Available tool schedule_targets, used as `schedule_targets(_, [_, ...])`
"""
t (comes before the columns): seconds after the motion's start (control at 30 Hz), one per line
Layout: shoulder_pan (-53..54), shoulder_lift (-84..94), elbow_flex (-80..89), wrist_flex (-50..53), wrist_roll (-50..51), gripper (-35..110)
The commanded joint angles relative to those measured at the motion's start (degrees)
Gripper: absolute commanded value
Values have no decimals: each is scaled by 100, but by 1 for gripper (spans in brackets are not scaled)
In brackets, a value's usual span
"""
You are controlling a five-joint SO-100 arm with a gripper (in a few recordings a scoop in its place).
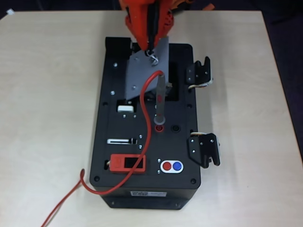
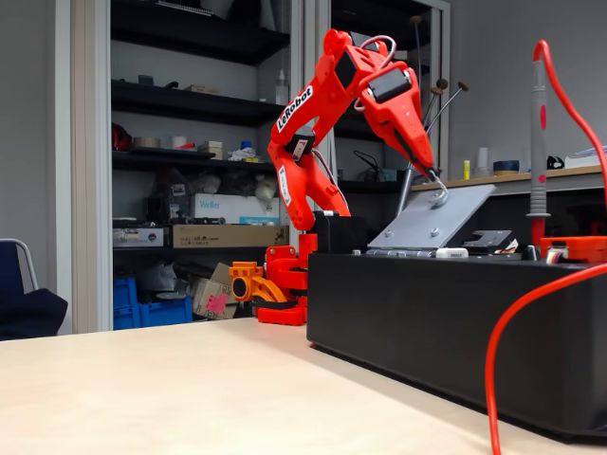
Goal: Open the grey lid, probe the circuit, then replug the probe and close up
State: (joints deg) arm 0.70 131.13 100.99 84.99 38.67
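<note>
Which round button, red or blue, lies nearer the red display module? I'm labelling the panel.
The red button: in the overhead view it sits left of the blue button, toward the red display module.

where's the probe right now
The probe stands upright, plugged into the red socket mid-box in the overhead view, just right of the half-raised grey lid; in the fixed view it rises at far right.

Even, soft light falls from above in the overhead view: the pale counter (image 1: 47, 94) is bright and nearly shadowless, its far corners slightly darker. The picture is mildly soft throughout. In the fixed view the shelves (image 2: 190, 95) behind sit dim and slightly blurred.
</note>
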Motion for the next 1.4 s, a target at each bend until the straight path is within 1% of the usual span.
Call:
schedule_targets(0.0, [396,-53,-308,185,-114,0])
schedule_targets(0.23, [993,-114,-510,299,-246,0])
schedule_targets(0.4, [1485,-176,-466,167,-360,0])
schedule_targets(0.8, [2347,-343,70,-642,-879,0])
schedule_targets(1.07, [2522,-264,721,-1310,-1028,0])
schedule_targets(1.13, [2584,-158,976,-1626,-1081,5])
schedule_targets(1.23, [2610,0,1336,-2074,-1213,15])
schedule_targets(1.37, [2575,149,1441,-2268,-1397,23])
